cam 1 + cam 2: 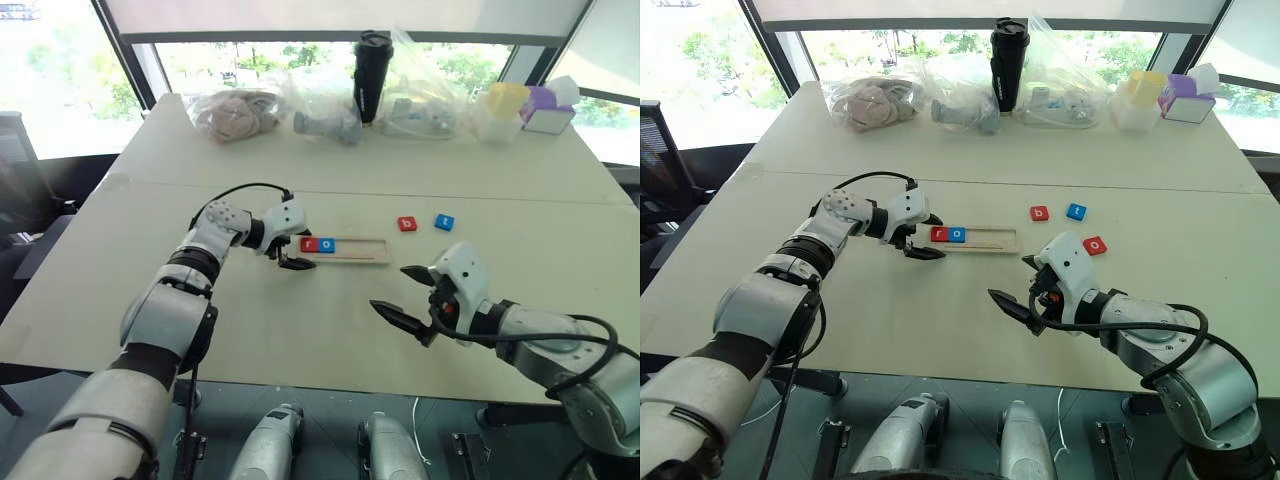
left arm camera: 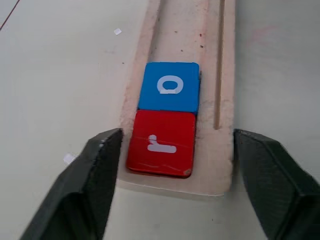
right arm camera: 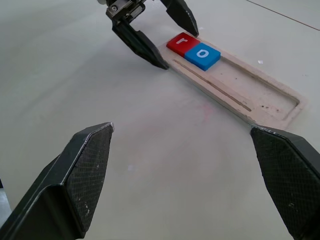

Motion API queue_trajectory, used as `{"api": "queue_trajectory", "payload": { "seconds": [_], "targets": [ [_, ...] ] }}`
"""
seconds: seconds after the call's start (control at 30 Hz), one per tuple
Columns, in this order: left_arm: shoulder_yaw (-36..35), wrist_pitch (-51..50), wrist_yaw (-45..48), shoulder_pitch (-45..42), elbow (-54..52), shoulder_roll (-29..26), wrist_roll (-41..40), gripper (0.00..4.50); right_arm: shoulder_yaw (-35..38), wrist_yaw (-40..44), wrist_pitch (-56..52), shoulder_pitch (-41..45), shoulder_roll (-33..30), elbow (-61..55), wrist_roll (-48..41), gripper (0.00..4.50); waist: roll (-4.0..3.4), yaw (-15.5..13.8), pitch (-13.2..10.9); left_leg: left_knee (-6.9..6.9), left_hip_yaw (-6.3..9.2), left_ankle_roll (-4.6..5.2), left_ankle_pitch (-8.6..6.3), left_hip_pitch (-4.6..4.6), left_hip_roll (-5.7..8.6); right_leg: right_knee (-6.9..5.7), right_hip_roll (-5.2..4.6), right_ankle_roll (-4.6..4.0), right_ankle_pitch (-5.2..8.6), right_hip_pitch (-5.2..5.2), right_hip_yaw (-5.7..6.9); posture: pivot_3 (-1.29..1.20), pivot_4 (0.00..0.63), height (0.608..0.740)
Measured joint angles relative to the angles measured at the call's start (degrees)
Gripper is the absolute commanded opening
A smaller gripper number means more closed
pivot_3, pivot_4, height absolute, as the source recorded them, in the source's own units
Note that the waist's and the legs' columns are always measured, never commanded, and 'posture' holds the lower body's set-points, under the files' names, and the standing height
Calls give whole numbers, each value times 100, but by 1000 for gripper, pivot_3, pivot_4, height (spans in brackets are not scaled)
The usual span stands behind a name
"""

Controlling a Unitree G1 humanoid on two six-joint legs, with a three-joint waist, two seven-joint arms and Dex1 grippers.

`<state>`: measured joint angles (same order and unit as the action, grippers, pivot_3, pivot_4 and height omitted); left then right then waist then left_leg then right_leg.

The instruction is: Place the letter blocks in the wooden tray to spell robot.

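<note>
At the centre of the left eye view, the wooden tray (image 1: 365, 252) holds a red r block (image 2: 161, 142) and a blue o block (image 2: 170, 86) at its left end. The left wrist view shows the left gripper (image 1: 291, 258) spread wide, straddling that end. A red b block (image 1: 406, 224) and a blue t block (image 1: 444, 222) lie right of the tray. The right eye view adds a red o block (image 1: 1095, 245) beside the wide-open, empty right gripper (image 1: 392, 288).

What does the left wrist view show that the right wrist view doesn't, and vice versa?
Left wrist: nothing extra, just a closer look at the tiles' faces. Right wrist: the open right gripper and the wooden tray's whole length, bare past the tiles. Both: red r and blue o touching at the tray's end, with the open left gripper astride that end.
</note>
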<state>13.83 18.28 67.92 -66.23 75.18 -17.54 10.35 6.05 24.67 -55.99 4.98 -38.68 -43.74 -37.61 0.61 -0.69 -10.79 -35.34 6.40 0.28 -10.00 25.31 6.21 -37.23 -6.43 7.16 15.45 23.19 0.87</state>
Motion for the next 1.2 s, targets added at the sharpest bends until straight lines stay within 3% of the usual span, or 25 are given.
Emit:
{"api": "queue_trajectory", "payload": {
  "seconds": [0.3,0.43,0.63,0.93,1.2],
  "targets": [
    [-76,96,112,33,-7,-43,20,2469,1,-13,4,38,-25,42,-37,4500,0,8,1,-1,0,0,0,-2,0,-1,1,0,0,-1,0,0,150,740],
    [-170,277,677,202,-224,-124,-92,2469,128,109,20,66,-109,189,-35,4500,-1,8,1,0,0,0,0,-1,0,-1,1,0,0,0,0,0,150,740],
    [-227,404,1740,1219,-1777,-319,-571,2469,220,318,166,2,-287,468,36,4500,-2,15,2,2,0,0,0,0,-2,0,-4,-2,-1,2,-4,0,150,740],
    [19,-661,1514,2234,-4063,-702,-586,2469,120,483,311,-4,-288,653,155,4500,-4,18,3,1,1,0,0,-2,-5,0,-3,-4,-2,2,-12,0,150,740],
    [246,-1551,1406,2580,-5174,-1033,-597,2469,70,481,410,-9,-202,711,274,4500,-4,28,3,2,1,0,0,-2,-8,0,-3,-5,-2,4,-14,0,150,740]
  ]
}}
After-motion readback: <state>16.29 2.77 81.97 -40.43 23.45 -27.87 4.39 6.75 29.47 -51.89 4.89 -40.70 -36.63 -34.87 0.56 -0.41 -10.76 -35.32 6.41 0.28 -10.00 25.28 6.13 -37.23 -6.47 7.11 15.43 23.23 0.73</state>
